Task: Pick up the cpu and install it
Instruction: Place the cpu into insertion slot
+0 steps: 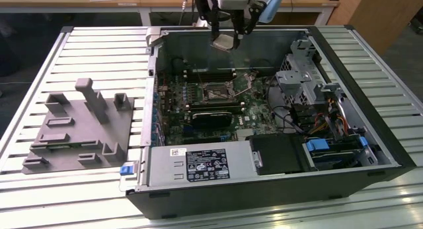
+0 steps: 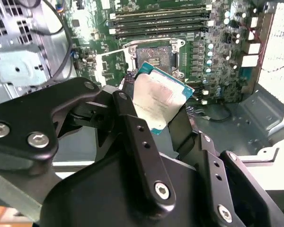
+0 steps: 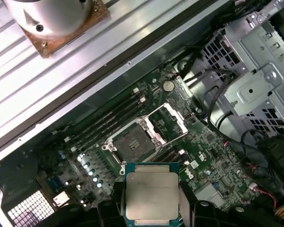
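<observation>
Exterior view first: the black two-fingered gripper (image 1: pixel 225 38) hangs above the far wall of the open black computer case (image 1: pixel 264 201). It has the cpu (image 1: pixel 225 42), the small flat square chip with the pale silver-grey metal top, pinched between its fingers and tilted. The chip is in the air, well clear of the board. At six o'clock from it, down inside the case, lies the black square socket frame (image 1: pixel 217 92) on the green motherboard (image 1: pixel 261 115). At six o'clock from the socket sits the silver metal power supply box (image 1: pixel 198 164). At nine o'clock from the case, on the ribbed aluminium table (image 1: pixel 99 50), stands the grey plastic holder block (image 1: pixel 82 125).

Over to the second wrist view: the black fingers (image 2: pixel 137 137) clamp the cpu (image 2: pixel 161 94) on two opposite edges, metal top towards the camera and a thin green rim showing. Beyond it the socket (image 2: pixel 154 59) lies open, well apart from the chip. The long black memory slots (image 2: pixel 161 19) run just past it.

First wrist view now: the cpu (image 3: pixel 150 194) sits square between the jaws, gripped tight. The socket (image 3: pixel 132 142) is bare, its hinged metal plate (image 3: pixel 168 118) swung up beside it. The silver perforated drive cage (image 3: pixel 255 71) stands off to one side of the board.
</observation>
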Motion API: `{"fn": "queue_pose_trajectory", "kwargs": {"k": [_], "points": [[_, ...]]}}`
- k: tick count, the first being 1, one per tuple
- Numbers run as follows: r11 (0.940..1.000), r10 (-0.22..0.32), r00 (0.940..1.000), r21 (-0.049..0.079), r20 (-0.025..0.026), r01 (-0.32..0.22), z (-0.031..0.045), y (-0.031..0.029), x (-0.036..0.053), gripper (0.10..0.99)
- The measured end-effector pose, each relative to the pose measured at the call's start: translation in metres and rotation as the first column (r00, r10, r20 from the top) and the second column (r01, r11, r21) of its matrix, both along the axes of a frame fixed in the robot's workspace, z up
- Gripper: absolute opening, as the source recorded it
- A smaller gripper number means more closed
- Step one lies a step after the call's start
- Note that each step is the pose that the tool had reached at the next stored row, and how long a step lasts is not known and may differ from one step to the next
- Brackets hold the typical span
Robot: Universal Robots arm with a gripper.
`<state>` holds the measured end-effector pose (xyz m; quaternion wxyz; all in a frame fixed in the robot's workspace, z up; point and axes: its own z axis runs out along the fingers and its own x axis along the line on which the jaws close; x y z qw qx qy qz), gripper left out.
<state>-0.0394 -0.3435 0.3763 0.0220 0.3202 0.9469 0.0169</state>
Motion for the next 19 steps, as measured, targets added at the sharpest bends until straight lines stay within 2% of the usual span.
{"fn": "queue_pose_trajectory", "kwargs": {"k": [5,10,15,19], "points": [[0.9969,-0.078,0.9969,-0.001,0.0001,0.078,-0.0006,0.0,0.0,0.537],[0.9884,-0.152,0.9884,-0.003,0.0002,0.152,-0.0012,0.0,0.0,0.537],[0.974,-0.227,0.974,-0.004,0.0004,0.227,-0.0018,0.0,0.0,0.537],[0.9577,-0.288,0.9577,-0.004,0.0005,0.288,-0.0023,0.0,0.0,0.537]]}}
